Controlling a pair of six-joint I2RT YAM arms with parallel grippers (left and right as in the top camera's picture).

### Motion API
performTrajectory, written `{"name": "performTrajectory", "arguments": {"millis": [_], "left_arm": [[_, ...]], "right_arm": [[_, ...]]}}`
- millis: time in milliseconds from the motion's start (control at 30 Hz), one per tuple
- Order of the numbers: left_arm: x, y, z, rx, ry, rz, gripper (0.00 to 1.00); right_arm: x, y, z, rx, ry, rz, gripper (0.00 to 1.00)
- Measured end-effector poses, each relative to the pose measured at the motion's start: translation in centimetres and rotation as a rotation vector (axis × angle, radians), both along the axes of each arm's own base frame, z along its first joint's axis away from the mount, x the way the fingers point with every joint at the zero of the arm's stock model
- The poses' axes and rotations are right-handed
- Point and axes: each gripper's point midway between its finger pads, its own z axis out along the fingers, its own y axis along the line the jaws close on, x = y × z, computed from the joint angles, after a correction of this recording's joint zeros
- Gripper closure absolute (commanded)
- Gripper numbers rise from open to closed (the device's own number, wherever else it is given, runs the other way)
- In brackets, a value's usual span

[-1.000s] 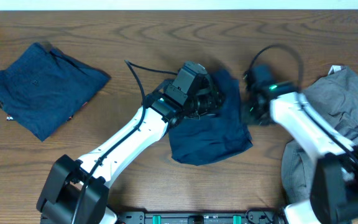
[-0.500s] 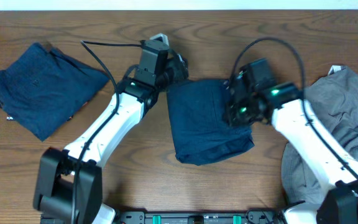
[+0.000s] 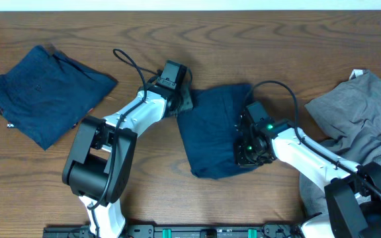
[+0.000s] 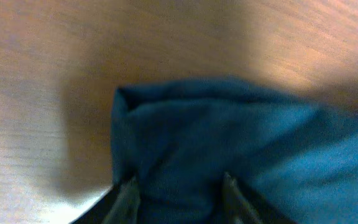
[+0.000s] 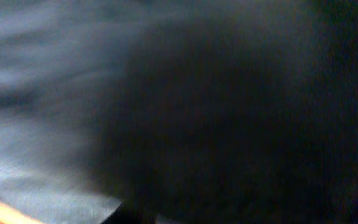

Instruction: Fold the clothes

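The left gripper [image 3: 181,100] was closing on the navy shorts [image 3: 211,129] at their edge; the right gripper [image 3: 249,149] sat on them, jaw state indiscernible.

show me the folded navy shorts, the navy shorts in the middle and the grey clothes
folded navy shorts [image 3: 48,92], overhead view, centre of the top layer
middle navy shorts [image 3: 210,135], overhead view, bare cloth at its centre
grey clothes [image 3: 366,109], overhead view, top of the heap

A robotics lab bench, by the look: two white-and-black robot arms [image 3: 132,124] stand on a black rail [image 3: 210,232] at the bottom edge, cables [image 3: 128,62] looping loose, over a wood-grain table [image 3: 296,39] with clothes [image 3: 45,92] lying at left and right.
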Motion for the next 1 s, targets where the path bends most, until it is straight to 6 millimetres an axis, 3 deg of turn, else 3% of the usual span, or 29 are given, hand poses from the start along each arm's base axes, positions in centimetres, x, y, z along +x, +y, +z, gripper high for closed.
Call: {"name": "performTrajectory", "arguments": {"millis": [67, 133, 233, 333, 400, 467, 533, 600, 667, 700, 767, 867, 1000], "left_arm": [[-2.1, 0.6, -0.2, 0.026, 0.098, -0.009, 0.64], [-4.7, 1.2, -0.4, 0.044, 0.212, -0.015, 0.64], [-9.5, 1.8, -0.3, 0.041, 0.419, -0.023, 0.64], [-13.6, 1.6, 0.3, -0.005, 0.603, -0.026, 0.60], [-15.2, 1.0, 0.8, -0.051, 0.679, -0.028, 0.58], [-15.6, 0.4, 1.2, -0.095, 0.707, -0.027, 0.56], [-15.3, -0.1, 1.5, -0.132, 0.701, -0.025, 0.54], [-14.5, -0.2, 2.0, -0.161, 0.661, -0.022, 0.45], [-12.3, -0.1, 3.1, -0.200, 0.548, -0.025, 0.10], [-11.0, -0.1, 3.9, -0.220, 0.480, -0.023, 0.02], [-7.8, 0.2, 5.8, -0.243, 0.304, -0.038, 0.02], [-4.8, 0.4, 7.6, -0.239, 0.122, -0.087, 0.02], [-3.1, 0.3, 7.0, -0.204, 0.045, -0.147, 0.02]], "right_arm": [[0.4, -1.2, -0.4, -0.038, -0.006, -0.062, 0.83], [2.2, -2.3, -0.6, -0.053, -0.057, -0.130, 0.85], [7.0, -3.6, 0.0, -0.032, -0.230, -0.205, 0.84], [12.3, -4.3, 1.9, 0.011, -0.442, -0.230, 0.82], [14.4, -4.3, 3.2, 0.027, -0.536, -0.217, 0.80], [15.2, -4.1, 4.0, 0.034, -0.578, -0.185, 0.75], [15.2, -3.9, 4.1, 0.033, -0.576, -0.160, 0.73], [14.7, -3.9, 3.9, 0.027, -0.555, -0.143, 0.67], [14.1, -4.0, 3.5, 0.019, -0.528, -0.132, 0.62], [13.8, -4.1, 3.3, 0.013, -0.515, -0.126, 0.61], [13.4, -4.2, 3.0, 0.007, -0.497, -0.119, 0.57], [13.2, -4.2, 2.9, 0.004, -0.486, -0.114, 0.54], [12.8, -4.3, 2.7, -0.001, -0.470, -0.110, 0.53]]}}
